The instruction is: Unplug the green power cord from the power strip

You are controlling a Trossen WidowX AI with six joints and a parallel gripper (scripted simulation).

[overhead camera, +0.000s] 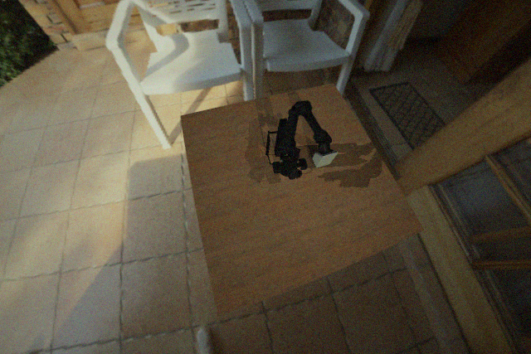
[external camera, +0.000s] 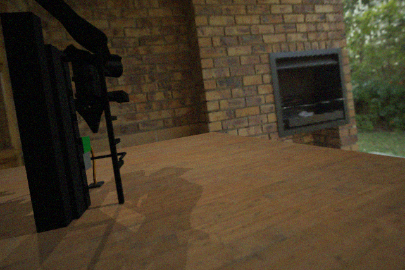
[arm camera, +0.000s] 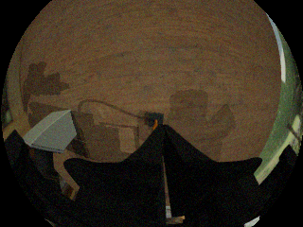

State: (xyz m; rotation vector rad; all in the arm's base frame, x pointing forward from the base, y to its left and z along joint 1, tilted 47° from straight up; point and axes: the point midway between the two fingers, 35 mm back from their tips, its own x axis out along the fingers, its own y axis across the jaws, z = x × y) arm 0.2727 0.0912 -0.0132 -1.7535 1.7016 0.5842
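1. The fingers are pressed together with nothing plainly between them; their dark tips meet in a point in the wrist view.
2. Just past the tips an orange speck shows; what it is cannot be told.
3. The arm (overhead camera: 306, 120) arches over the desk (overhead camera: 274, 221), folding down toward the pale power strip (overhead camera: 324, 157).
4. In the exterior view a green plug (external camera: 86, 144) shows beside the dark arm base, mostly hidden.
5. No writing is readable.
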